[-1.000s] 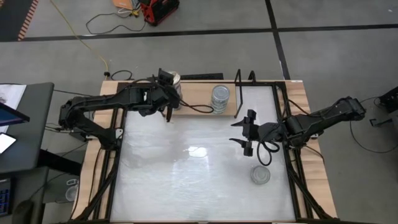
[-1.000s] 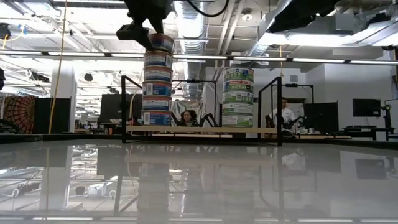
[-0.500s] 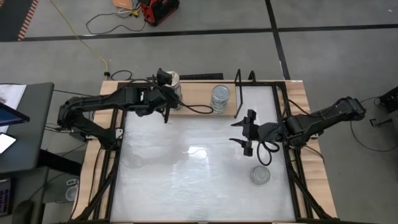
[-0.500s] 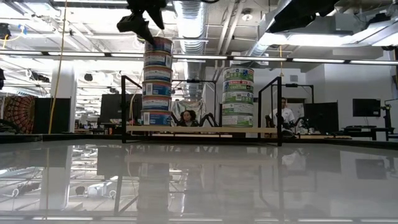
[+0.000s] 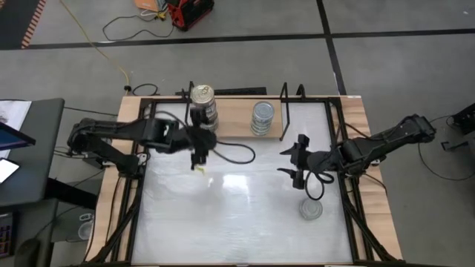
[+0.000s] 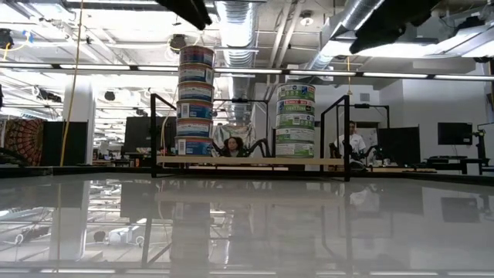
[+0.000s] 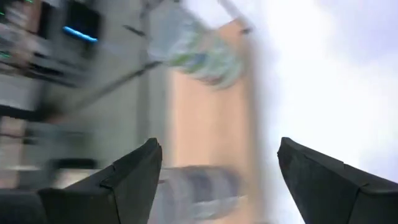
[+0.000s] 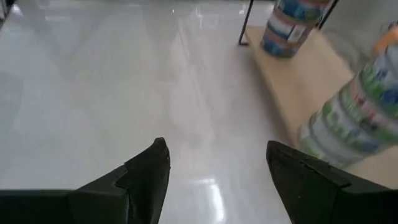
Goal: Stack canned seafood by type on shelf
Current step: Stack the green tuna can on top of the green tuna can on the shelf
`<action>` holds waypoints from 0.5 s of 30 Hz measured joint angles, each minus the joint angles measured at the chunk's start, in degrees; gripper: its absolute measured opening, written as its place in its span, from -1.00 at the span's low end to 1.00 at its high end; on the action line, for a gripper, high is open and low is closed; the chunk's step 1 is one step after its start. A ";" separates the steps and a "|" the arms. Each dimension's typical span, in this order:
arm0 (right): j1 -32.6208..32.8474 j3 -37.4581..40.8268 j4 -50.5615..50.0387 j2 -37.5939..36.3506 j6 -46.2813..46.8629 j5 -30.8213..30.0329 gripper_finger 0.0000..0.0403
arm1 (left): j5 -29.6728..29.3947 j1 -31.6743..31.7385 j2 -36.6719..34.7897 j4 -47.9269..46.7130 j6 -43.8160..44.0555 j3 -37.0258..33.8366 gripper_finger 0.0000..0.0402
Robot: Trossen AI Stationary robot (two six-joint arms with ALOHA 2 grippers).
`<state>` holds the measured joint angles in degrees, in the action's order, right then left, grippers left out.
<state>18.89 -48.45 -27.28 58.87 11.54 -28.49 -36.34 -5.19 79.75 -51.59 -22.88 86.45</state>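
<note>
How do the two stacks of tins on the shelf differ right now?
The left stack is taller: six tins against four in the right stack. The left stack's labels are mostly blue with red, the right stack's green and white. From above, the left stack shows a gold lid on top, the right stack a silver-grey one. Both stand upright on the shelf, apart, untouched by either end effector.

Two stacks of tins, blue-labelled and shorter green-labelled, stand apart on the shelf.
</note>
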 joint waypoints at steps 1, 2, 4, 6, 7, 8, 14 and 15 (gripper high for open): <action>0.42 -0.15 -0.60 0.00 2.20 0.01 0.45 | 1.87 -1.13 0.00 -0.13 4.35 -1.13 0.54; 0.85 -0.73 -1.86 0.13 4.08 0.02 0.45 | 3.52 -2.21 0.00 -0.16 8.58 -2.39 0.54; 1.56 -2.26 -2.89 1.01 6.86 -0.04 0.45 | 6.37 -4.30 0.00 0.27 16.03 -5.89 0.52; 2.30 -3.64 -4.97 2.39 8.83 0.74 0.45 | 8.44 -6.39 0.00 1.67 20.39 -10.32 0.49; 2.66 -4.59 -8.01 3.42 10.04 2.61 0.45 | 9.26 -7.48 0.00 3.67 21.70 -13.06 0.47; 2.95 -5.84 -12.06 4.65 12.27 5.24 0.45 | 9.53 -8.62 0.00 6.40 22.48 -15.99 0.44; 4.03 -13.31 -38.95 14.79 27.37 20.14 0.45 | 10.29 -13.75 0.13 35.38 19.99 -32.79 0.33; 4.24 -13.80 -41.40 16.64 28.37 23.35 0.45 | 10.10 -14.18 0.13 39.68 19.66 -34.44 0.31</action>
<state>23.13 -62.25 -68.68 75.52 39.91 -5.14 -26.24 -19.38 79.88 -11.91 -3.22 52.02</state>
